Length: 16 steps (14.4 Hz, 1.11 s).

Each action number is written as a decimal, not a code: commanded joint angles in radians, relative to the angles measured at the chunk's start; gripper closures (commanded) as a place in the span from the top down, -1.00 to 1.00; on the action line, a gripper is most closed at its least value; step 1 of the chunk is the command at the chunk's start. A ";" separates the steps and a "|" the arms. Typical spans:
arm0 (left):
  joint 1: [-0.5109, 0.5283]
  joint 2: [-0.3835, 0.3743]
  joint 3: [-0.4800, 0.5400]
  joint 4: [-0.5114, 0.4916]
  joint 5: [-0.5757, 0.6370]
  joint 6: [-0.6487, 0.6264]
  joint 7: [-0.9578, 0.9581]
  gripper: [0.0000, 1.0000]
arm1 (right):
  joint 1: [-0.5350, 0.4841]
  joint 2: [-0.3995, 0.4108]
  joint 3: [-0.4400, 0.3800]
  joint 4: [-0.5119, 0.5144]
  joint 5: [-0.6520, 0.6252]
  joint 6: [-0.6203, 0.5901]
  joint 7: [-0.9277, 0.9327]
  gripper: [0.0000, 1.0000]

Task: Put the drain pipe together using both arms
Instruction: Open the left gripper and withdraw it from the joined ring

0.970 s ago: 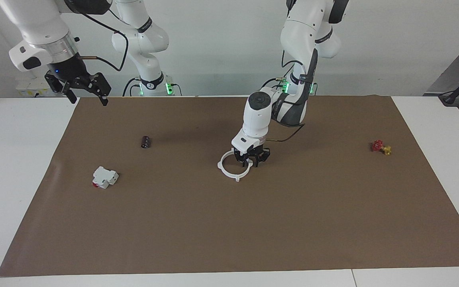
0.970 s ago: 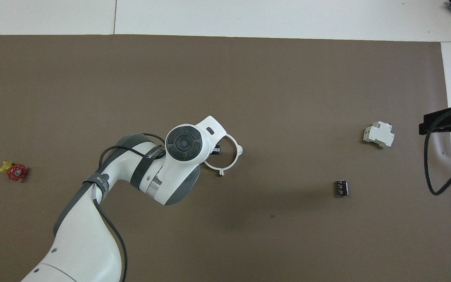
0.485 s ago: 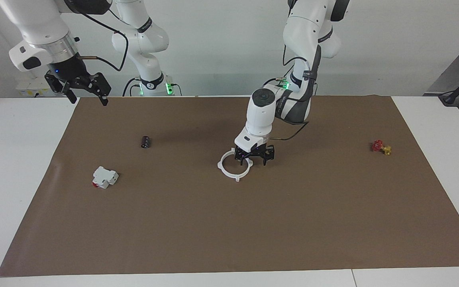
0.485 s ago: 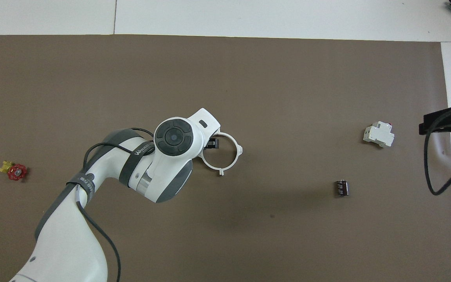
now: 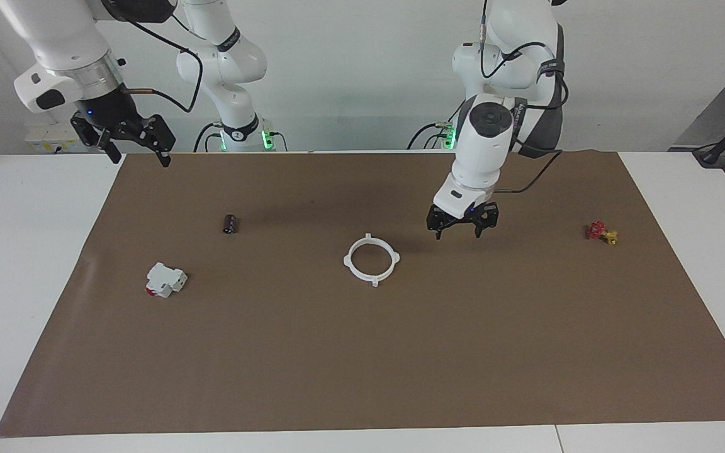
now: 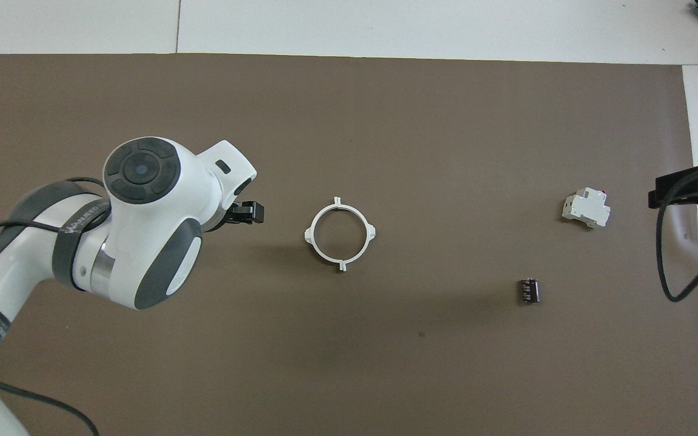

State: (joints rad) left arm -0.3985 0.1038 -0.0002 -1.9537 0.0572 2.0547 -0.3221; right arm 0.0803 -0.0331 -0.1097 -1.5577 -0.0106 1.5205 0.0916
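White drain pipe (image 5: 370,260) lies joined as one ring; keep left tool (image 5: 461,224), jaws apart at its three o'clock, well clear; right tool (image 5: 124,136), also apart, waits.

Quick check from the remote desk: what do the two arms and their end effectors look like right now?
Both arms are glossy white with grey joints. The left arm has a dark round cap, grey panels and black cables. The right arm has a silver wrist ring and black cable. Each end effector, left and right, is black and clawed.

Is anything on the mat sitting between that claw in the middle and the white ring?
Nothing visible. Only bare brown mat lies between the left end effector, raised and open, and the white ring.
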 commanded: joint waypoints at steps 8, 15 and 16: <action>0.214 -0.117 -0.009 -0.106 -0.007 -0.076 0.314 1.00 | -0.005 -0.013 0.007 -0.016 -0.016 0.001 -0.021 1.00; 0.381 -0.181 -0.003 -0.058 -0.091 -0.132 0.569 1.00 | -0.005 -0.013 0.007 -0.015 -0.016 0.001 -0.021 1.00; 0.395 -0.173 -0.003 -0.018 -0.091 -0.163 0.577 1.00 | -0.005 -0.013 0.005 -0.015 -0.016 0.001 -0.021 1.00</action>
State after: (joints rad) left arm -0.0366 -0.0553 0.0030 -2.0227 -0.0112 1.9572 0.2020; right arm 0.0804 -0.0331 -0.1097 -1.5577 -0.0106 1.5205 0.0916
